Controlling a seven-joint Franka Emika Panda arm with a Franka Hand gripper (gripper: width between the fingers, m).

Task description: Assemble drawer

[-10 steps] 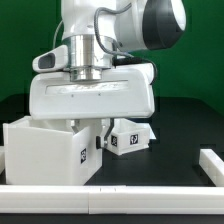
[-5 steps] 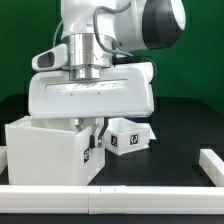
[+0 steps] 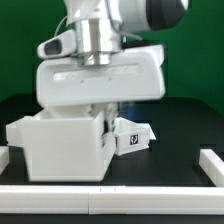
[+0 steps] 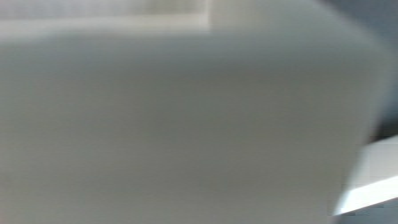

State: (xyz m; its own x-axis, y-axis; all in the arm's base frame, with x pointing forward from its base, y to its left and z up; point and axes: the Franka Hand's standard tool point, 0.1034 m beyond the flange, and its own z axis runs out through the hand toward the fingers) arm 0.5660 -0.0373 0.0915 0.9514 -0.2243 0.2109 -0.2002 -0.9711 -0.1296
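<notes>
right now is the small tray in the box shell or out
Out: the small tray sits on the table beside the box shell.

Pretty cramped in the middle: big white box (image 3: 60, 150) toward the exterior view's left, robot arm (image 3: 100, 82) hanging right over its top, so barely any way in from above. Only a narrow gap between box and the small tray (image 3: 133, 138) just beside it. Wide open black table (image 3: 185, 125) off to the exterior view's right though. Fenced along the front by a low white bar (image 3: 110, 190), plus a short bar (image 3: 212, 163) at that side's edge. Wrist view no help, just grey blur.
</notes>
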